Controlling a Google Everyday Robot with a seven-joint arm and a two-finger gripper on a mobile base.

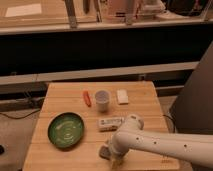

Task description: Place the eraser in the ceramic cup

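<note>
The dark grey eraser (104, 150) lies flat near the front edge of the wooden table (145, 107), partly hidden by my arm. My gripper (114, 154) is at the end of the white arm, down on the eraser's right side and touching or covering it. The white ceramic cup (102, 100) stands upright at the back middle of the table, well behind the gripper and apart from it.
A green round plate (66, 130) sits at the front left. A long white labelled tube (110, 123) lies between the cup and the eraser. A small white pad (122, 96) lies right of the cup and an orange stick (87, 98) left of it.
</note>
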